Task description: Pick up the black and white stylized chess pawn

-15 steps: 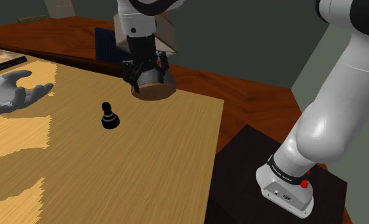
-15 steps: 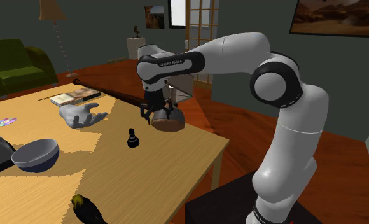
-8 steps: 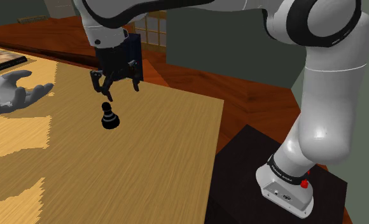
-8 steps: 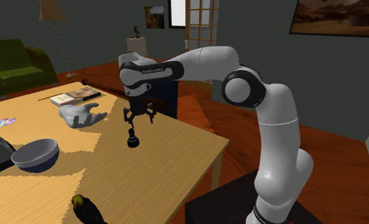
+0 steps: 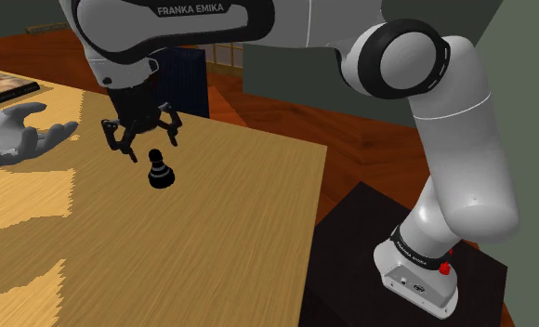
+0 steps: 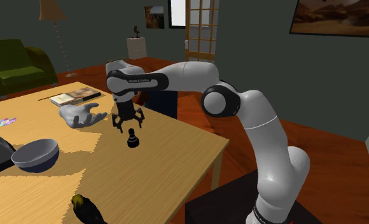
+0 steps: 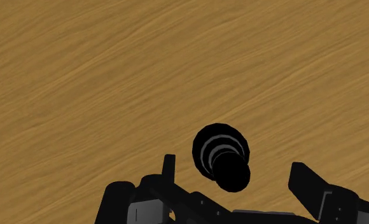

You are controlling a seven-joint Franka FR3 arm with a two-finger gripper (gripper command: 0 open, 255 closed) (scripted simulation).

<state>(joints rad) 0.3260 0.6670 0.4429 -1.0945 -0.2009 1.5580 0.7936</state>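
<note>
Partly hidden under its own round head in the wrist view, the pawn [image 7: 220, 153] reads as stacked black discs with grey rings. It stands upright on the wood-grained table [image 5: 212, 241]. Just above the pawn hangs the gripper [image 5: 150, 144], its black fingers [image 7: 169, 167] spread wide to either side of the pawn's head without touching it, their roots cut off at the frame edge. Half a second ago it hung higher, farther behind the pawn.
</note>
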